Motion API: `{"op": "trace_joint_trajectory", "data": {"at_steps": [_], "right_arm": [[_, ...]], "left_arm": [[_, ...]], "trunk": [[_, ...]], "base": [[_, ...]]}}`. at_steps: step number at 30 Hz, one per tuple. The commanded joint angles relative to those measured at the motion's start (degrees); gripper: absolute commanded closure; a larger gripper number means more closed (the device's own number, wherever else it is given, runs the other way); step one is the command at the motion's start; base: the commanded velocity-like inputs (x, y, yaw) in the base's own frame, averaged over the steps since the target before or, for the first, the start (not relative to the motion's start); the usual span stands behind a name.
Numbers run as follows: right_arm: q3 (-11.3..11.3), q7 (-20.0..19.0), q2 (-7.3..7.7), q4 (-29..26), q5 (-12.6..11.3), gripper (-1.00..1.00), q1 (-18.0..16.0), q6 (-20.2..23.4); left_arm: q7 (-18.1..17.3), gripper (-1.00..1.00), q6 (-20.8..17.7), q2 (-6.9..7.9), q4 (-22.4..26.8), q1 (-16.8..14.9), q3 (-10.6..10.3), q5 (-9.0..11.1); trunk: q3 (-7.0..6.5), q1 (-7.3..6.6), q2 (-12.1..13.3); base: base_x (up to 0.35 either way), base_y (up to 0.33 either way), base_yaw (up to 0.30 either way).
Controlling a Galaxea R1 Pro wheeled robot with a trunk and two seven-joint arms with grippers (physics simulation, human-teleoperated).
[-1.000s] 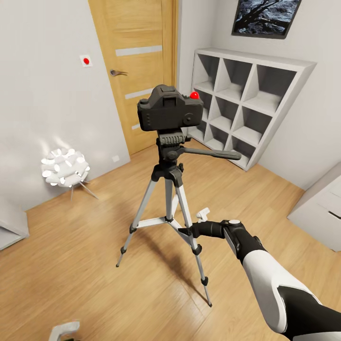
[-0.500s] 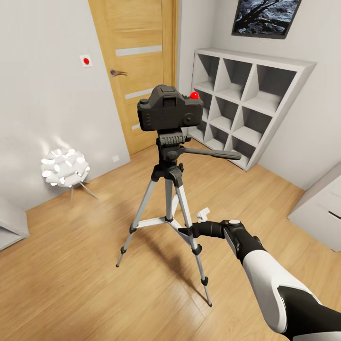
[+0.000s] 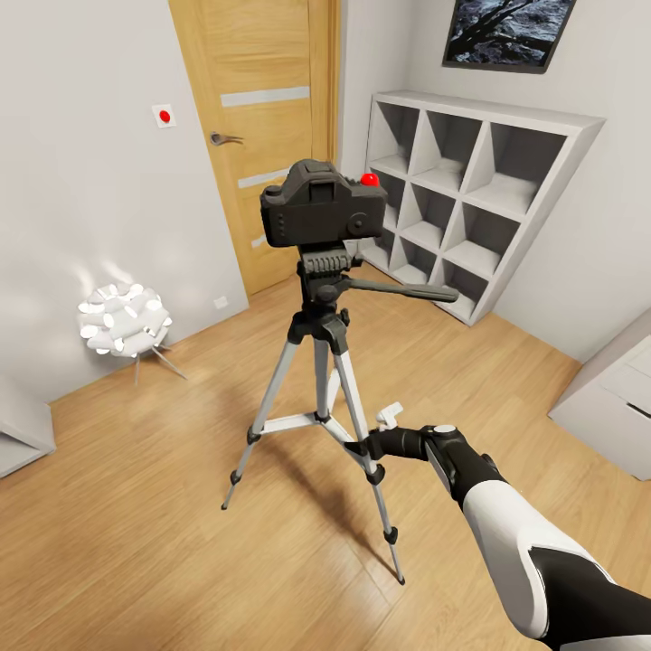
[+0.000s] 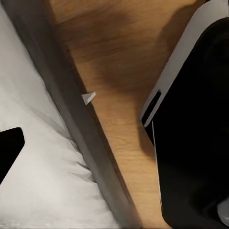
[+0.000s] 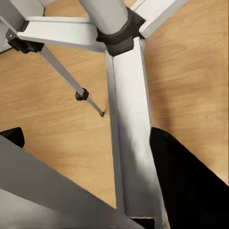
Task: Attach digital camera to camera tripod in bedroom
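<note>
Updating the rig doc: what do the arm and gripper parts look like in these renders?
Right arm: glossy white shell on the forearm, black further back, black wrist with a small white round cap. The right gripper has a black body, with a small white bracket-like part beside it. The right wrist view shows a dark finger. No cables or markings visible.

The camera looks like matt black plastic with a slightly grainy skin, plus a glossy red dot on top. Tripod legs are smooth brushed silver metal, pretty satiny up close, with matt black plastic joints and head. Floor is light wood planks with a soft sheen. Door is warm wood grain, semi-matt, with a metal handle. Shelf looks like flat matt white board. Arm shell is glossy white and black plastic. Mattress is wrinkly white cloth on a matt grey frame.
</note>
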State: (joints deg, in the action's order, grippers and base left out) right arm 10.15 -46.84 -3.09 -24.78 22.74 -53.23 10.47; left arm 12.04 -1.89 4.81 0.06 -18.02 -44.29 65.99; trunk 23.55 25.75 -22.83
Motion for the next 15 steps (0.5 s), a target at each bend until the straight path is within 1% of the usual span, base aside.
{"op": "trace_joint_trajectory", "data": {"at_steps": [1,2,7,15], "right_arm": [[0.5,-0.4,-0.08,-0.1,0.2,-1.0,0.0,0.6],[0.5,-0.4,-0.07,-0.1,0.2,-1.0,0.0,0.6],[0.5,-0.4,-0.06,-0.1,0.2,-1.0,0.0,0.6],[0.5,-0.3,-0.05,-0.2,0.2,-1.0,0.0,0.6]], "left_arm": [[0.7,-1.0,-0.3,-0.05,0.0,0.0,-0.5,1.0],[1.4,-1.0,-0.5,-0.11,0.0,0.0,-0.5,2.1],[2.2,-1.0,-0.7,-0.26,0.1,0.0,-0.5,3.6],[2.5,-1.0,-0.3,-0.44,0.1,0.1,-0.5,4.0]], "trunk": [[0.08,0.03,-0.1],[0.08,0.03,-0.1],[0.08,0.03,-0.1],[0.08,0.03,-0.1]], "base": [[0.0,0.0,0.0],[0.0,0.0,0.0],[0.0,0.0,0.0],[0.0,0.0,0.0]]}}
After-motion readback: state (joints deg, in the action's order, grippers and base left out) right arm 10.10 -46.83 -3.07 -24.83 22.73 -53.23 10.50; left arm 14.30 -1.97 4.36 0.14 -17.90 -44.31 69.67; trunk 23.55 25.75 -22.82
